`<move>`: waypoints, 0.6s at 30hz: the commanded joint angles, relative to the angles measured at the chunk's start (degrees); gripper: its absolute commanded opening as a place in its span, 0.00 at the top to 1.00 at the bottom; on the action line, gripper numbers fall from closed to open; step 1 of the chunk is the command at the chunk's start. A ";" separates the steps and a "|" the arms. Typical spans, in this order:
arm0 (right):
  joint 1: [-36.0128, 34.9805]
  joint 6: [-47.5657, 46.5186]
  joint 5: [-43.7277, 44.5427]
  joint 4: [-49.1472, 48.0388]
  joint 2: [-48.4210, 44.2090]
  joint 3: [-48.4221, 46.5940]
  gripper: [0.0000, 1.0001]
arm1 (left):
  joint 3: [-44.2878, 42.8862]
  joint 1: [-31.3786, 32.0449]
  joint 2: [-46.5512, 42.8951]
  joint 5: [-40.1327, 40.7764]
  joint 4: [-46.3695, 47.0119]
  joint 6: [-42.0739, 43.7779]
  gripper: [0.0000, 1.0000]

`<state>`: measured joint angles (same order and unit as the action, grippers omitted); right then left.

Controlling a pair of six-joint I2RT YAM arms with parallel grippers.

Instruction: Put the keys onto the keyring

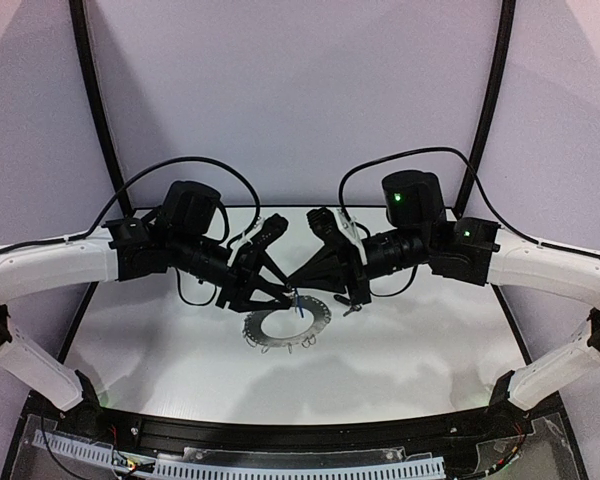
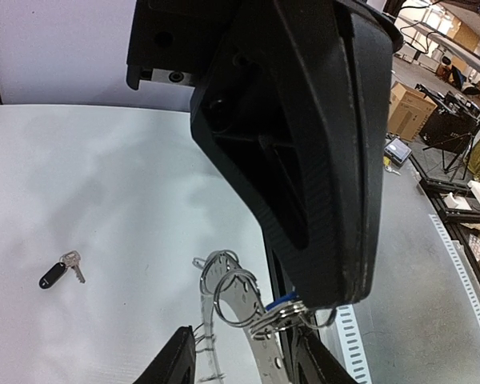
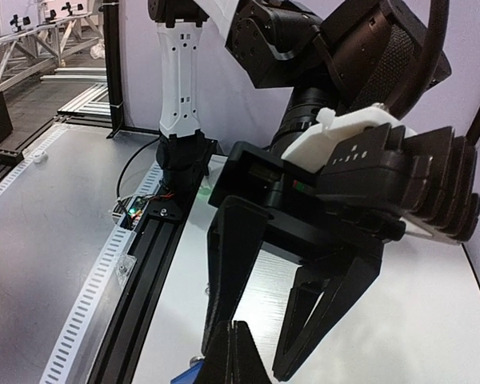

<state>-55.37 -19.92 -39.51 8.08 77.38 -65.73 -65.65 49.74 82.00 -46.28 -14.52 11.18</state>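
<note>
The grey keyring [image 1: 270,337] hangs tilted over the table's centre, with thin wire loops [image 2: 236,296] on its rim. My right gripper [image 3: 238,330] is shut on the blue-headed key [image 3: 190,373] and holds it at the ring's far rim [image 1: 298,308]. In the left wrist view the blue key [image 2: 281,301] sits against a stack of wire loops. My left gripper [image 2: 246,336] is open, its fingers straddling the ring's band [image 2: 268,356]. Both grippers meet tip to tip above the ring. The black-headed key [image 2: 54,274] lies loose on the table, under the right arm [image 1: 352,310].
A black rail [image 1: 280,435] runs along the table's near edge. Black frame posts [image 1: 92,90] rise at the back left and right. Cables loop over both arms. White table surface lies to the left and right of the ring.
</note>
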 commanded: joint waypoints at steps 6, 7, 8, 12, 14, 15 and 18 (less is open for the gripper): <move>0.37 -1.43 -2.07 0.48 -0.58 -1.50 1.00 | -2.13 -0.08 -2.40 -0.75 -0.84 0.32 0.61; 0.36 -1.41 -2.18 0.46 -0.53 -1.57 1.00 | -2.21 -0.08 -2.25 -0.92 -0.81 0.24 0.61; 0.36 -1.42 -2.35 0.45 -0.42 -1.65 1.00 | -2.47 -0.12 -1.81 -1.38 -0.98 0.13 0.61; 0.36 -1.54 -3.32 0.49 0.33 -2.31 1.00 | -3.75 -0.10 -0.14 -3.15 -1.46 -0.08 0.64; 0.36 -1.65 -3.54 0.74 0.69 -2.78 1.00 | -4.76 -0.08 0.95 -3.61 -1.99 0.02 0.66; 0.36 -1.72 -3.60 0.79 0.81 -2.92 1.00 | -4.98 -0.12 1.14 -3.87 -2.63 0.13 0.67; 0.36 -1.79 -3.28 0.89 0.83 -3.08 1.00 | -5.61 -0.08 1.66 -4.51 -3.91 0.89 0.70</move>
<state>-55.33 -21.02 -41.80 9.74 77.65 -66.81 -68.97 49.71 82.76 -48.84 -16.23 11.22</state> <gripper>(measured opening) 0.011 0.314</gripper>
